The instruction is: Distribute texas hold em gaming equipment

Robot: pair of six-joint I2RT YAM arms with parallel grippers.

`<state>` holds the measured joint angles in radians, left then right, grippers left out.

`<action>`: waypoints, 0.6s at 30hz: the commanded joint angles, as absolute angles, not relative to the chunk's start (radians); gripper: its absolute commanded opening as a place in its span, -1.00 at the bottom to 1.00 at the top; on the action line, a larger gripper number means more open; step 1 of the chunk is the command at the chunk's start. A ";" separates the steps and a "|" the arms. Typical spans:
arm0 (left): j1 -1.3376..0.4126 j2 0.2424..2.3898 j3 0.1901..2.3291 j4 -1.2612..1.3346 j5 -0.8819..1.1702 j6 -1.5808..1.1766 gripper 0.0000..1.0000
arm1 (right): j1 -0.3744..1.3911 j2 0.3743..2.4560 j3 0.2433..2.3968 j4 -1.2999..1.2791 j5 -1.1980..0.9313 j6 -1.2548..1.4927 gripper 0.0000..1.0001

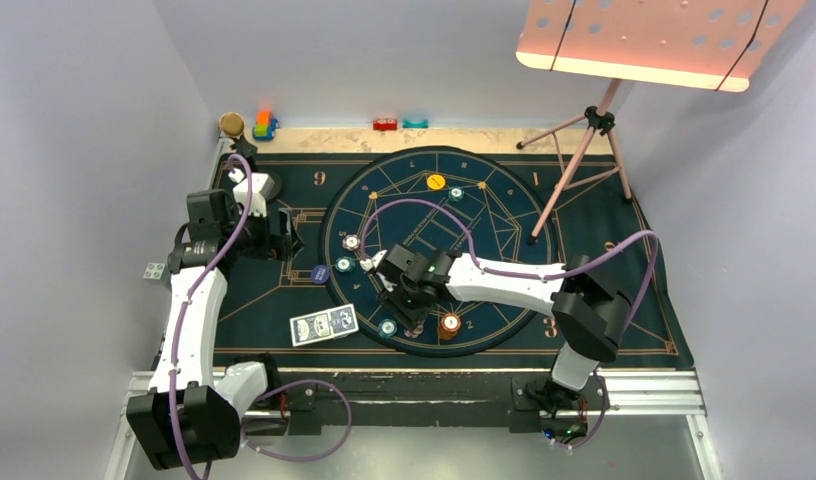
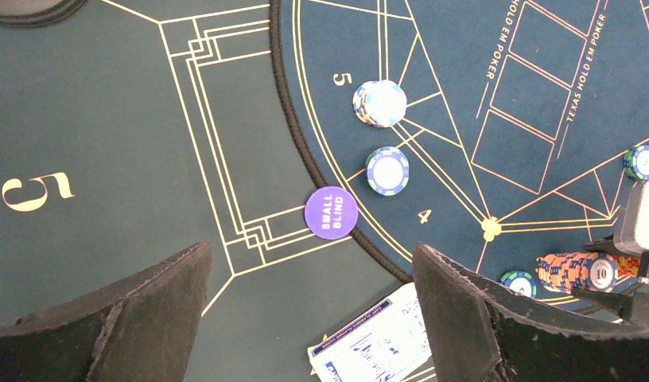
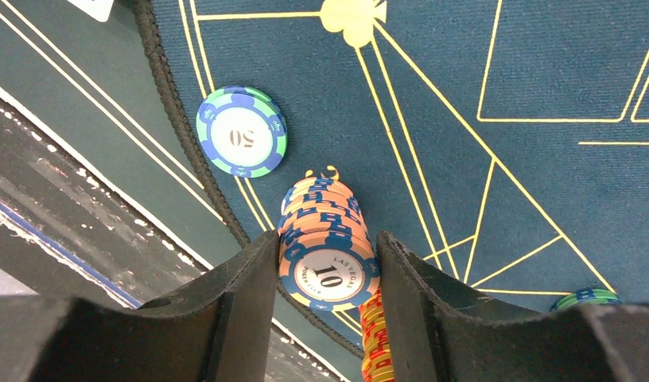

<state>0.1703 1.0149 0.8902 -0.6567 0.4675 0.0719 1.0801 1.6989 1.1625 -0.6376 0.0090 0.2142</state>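
My right gripper point(image 1: 416, 303) point(image 3: 328, 239) is shut on a stack of orange "10" poker chips point(image 3: 328, 263) point(image 1: 450, 324) at the near edge of the round layout; both fingers press its sides. A yellow-red chip stack point(image 3: 375, 346) shows just under it. A green "50" chip point(image 3: 242, 131) point(image 1: 388, 327) lies to its left. My left gripper point(image 1: 284, 240) point(image 2: 312, 248) is open and empty above the mat. Blue-backed playing cards point(image 1: 324, 325) point(image 2: 373, 342) lie below it, beside the purple "small blind" chip point(image 2: 331, 212) point(image 1: 320, 274). No red triangular marker is in view.
A teal chip point(image 1: 344, 265) and a white chip stack point(image 1: 353, 242) sit left of the centre, a yellow chip point(image 1: 436, 182) and a teal one point(image 1: 456, 194) at the back. A tripod stand point(image 1: 584, 150) rests on the mat's right. Toy blocks point(image 1: 264, 125) and a cork-topped stand point(image 1: 231, 125) are at the far left.
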 commanded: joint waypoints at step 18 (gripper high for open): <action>0.180 1.001 0.894 -0.643 0.473 0.091 0.99 | 1.026 1.671 1.280 -0.683 0.018 0.238 -1.00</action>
